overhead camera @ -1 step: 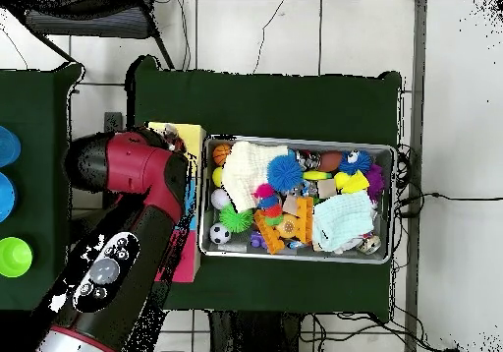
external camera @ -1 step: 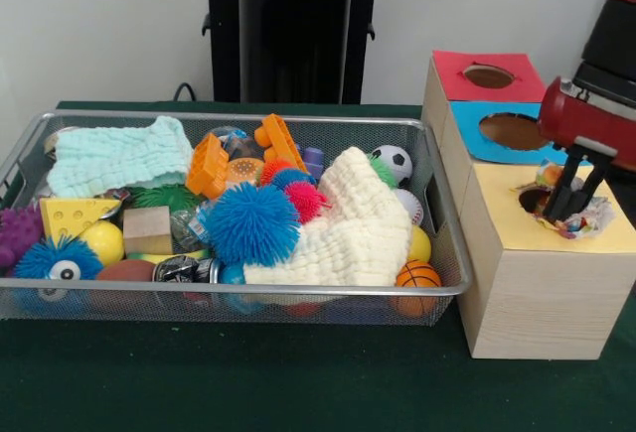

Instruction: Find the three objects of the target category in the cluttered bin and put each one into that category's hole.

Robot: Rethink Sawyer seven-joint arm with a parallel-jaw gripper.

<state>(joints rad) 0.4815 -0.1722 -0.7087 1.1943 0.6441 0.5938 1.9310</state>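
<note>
The gripper (external camera @ -1 step: 568, 197) is clamping a crinkly wrapper (external camera @ -1 step: 586, 216) at the yellow hole's (external camera @ -1 step: 534, 199) edge, well clear of the mesh bin (external camera @ -1 step: 437, 288).

Front camera faces the bin (external camera @ -1 step: 229, 293) low; overhead looks straight down on it.

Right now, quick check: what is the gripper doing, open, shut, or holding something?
Gripper: over the yellow hole of the wooden box, fingers down at a crinkly wrapper; grip cannot be told.
</note>
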